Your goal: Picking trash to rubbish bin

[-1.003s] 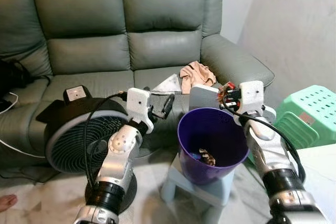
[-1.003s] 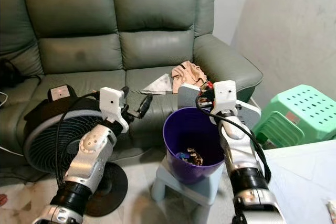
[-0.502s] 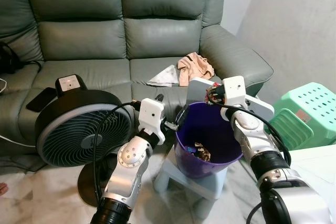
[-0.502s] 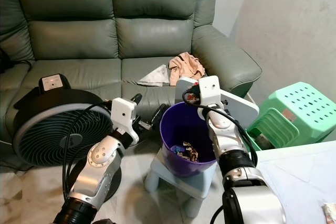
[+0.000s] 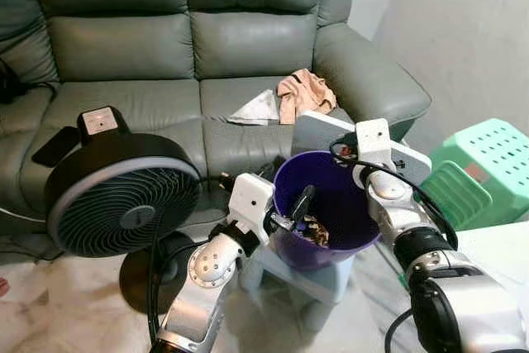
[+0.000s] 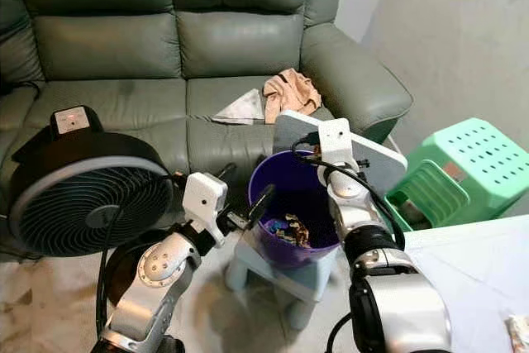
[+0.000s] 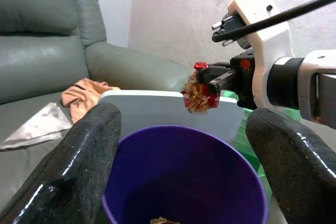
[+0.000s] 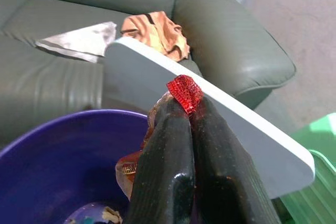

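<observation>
Grey-green leather sofa (image 5: 165, 47) behind; centre frame, my right gripper (image 8: 184, 145) pinches a crumpled red foil wrapper (image 7: 198, 94) above the round purple plastic bin (image 5: 326, 245), my left gripper (image 5: 296, 208) spread wide, holding nothing, at its rim.

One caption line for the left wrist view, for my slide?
Right gripper holds a red wrapper above the purple bin.
</observation>
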Motion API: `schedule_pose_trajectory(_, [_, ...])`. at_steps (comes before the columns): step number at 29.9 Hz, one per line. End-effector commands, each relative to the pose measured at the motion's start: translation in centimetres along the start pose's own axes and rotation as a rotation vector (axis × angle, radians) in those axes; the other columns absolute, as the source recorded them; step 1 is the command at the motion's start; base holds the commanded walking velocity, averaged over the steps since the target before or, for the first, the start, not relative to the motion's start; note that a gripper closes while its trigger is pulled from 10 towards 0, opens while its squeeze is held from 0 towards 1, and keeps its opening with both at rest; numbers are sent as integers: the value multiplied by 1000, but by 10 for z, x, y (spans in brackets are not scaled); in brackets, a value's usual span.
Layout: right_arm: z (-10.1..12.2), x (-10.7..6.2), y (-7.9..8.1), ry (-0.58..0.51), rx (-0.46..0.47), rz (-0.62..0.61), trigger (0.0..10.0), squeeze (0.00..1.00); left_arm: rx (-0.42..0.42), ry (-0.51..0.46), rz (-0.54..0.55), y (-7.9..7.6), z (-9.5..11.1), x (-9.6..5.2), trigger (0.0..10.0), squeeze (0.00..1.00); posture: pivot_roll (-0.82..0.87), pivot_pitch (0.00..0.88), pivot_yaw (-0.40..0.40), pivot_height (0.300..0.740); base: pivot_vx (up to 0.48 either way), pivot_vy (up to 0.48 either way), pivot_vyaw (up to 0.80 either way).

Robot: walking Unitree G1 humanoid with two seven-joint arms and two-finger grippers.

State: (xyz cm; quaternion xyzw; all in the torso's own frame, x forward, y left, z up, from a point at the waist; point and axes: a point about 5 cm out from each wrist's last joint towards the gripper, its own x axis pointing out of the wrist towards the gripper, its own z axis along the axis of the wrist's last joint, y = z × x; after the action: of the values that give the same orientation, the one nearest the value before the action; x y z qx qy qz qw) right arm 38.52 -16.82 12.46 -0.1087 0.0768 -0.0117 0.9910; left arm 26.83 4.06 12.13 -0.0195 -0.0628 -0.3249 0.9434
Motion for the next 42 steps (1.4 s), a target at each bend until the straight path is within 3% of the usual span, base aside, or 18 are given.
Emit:
schedule_pose_trajectory(1, [-1,0,-11,8,-11,-51,10000,0,-52,-17,-35,-19,2,3,10000,0,129,161,-130,715,0,0,0])
schedule_pose_trajectory(6, [-3,0,-14,14,-18,-70,10000,0,-53,-16,-37,-19,2,3,10000,0,129,161,-130,715,0,0,0])
schedule_pose_trajectory(7, [-7,-1,-21,22,12,-96,10000,1000,-52,-18,-46,-19,2,2,10000,0,128,149,-120,715,0,0,0])
schedule_pose_trajectory(10, [-10,-3,-28,26,44,-123,10000,1000,-49,-19,-60,-20,4,2,10000,0,127,145,-118,715,0,0,0])
schedule_pose_trajectory(34, [-4,-1,-24,-36,106,-55,10000,1000,-37,-1,-43,-13,7,1,10000,0,125,132,-117,715,0,0,0])
schedule_pose_trajectory(39, [4,-3,-24,-133,63,28,10000,1000,-20,-6,-15,0,10,3,10000,0,119,119,-108,715,0,0,0])
schedule_pose_trajectory(42, [4,-4,-29,-149,98,28,10000,1000,9,-15,19,15,13,5,10000,0,118,106,-105,715,0,0,0])
